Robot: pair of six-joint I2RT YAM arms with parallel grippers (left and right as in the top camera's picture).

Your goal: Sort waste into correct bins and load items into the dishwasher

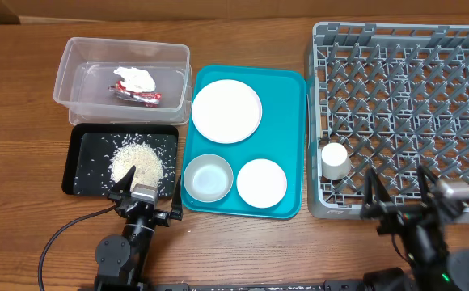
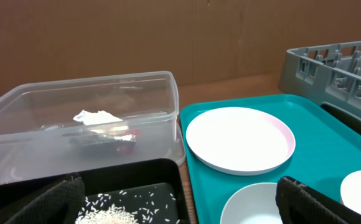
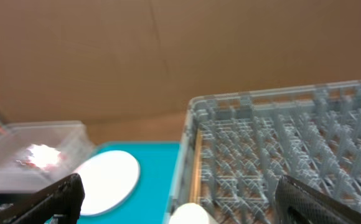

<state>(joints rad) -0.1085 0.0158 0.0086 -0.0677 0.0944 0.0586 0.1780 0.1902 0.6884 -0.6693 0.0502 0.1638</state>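
Note:
The clear tub [image 1: 73,77] holds the white tissue wad [image 1: 135,78] and the red wrapper [image 1: 141,96]. Both also show in the left wrist view: tissue [image 2: 96,116], wrapper [image 2: 115,138]. The black tray [image 1: 85,141] holds rice grains [image 1: 136,162]. The round plate [image 1: 226,111], the white-grey bowl [image 1: 208,178] and the other bowl [image 1: 261,182] sit on the teal tray [image 1: 287,89]. The small white cup [image 1: 334,159] stands in the grey rack [image 1: 404,97]. My left gripper [image 1: 148,202] is open and empty over the black tray's front edge. My right gripper [image 1: 398,198] is open and empty at the rack's front edge. Chopsticks lie along the rack's left side.
The teal tray lies between the two bins and the rack. Bare wooden table [image 1: 242,250] runs along the front, where both arms stand. A brown wall [image 2: 168,37] rises behind the table.

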